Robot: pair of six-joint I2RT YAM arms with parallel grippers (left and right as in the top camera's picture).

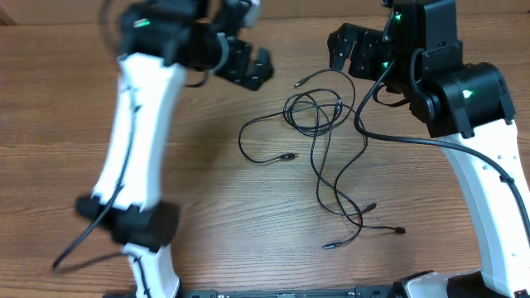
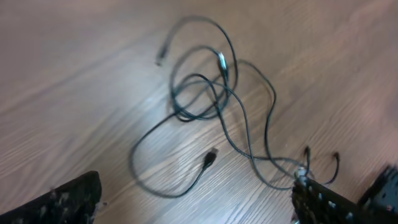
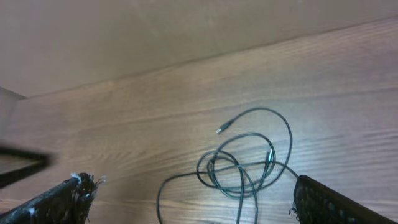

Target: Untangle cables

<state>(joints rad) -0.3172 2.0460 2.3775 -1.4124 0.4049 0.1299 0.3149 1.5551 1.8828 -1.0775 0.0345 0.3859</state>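
- As seen from overhead, the thin black cables (image 1: 317, 131) lie flat in one tangle on the wood-grain table (image 1: 207, 190), a little right of centre.
- The top of the tangle is a cluster of overlapping loops. Several strands trail from it toward the near edge of the table, crossing one another.
- One strand sweeps left in a wide curve and ends in a small plug (image 1: 289, 156) lying alone on the wood.
- Another plug end sits just above the loops. Three more lie at the bottom of the trailing strands, near each other.
- The left gripper (image 1: 248, 66) is up and to the left of the loops, near them but apart. The white left arm (image 1: 137, 141) looks blurred.
- In the left wrist view, the cables (image 2: 217, 102) spread out ahead of the left gripper (image 2: 196, 183). Its dark fingers (image 2: 68, 199) sit at the bottom corners of the frame, spread wide.
- One finger overlaps a strand end in that view, but is well above it, not touching.
- The right gripper (image 1: 352, 50) is just up and to the right of the loops. It is carried by a white right arm (image 1: 489, 190) with black joints and green lights.
- In the right wrist view, the cables (image 3: 239, 171) lie low in the frame. They show between the spread-wide fingers (image 3: 323, 202) of the right gripper (image 3: 194, 182).
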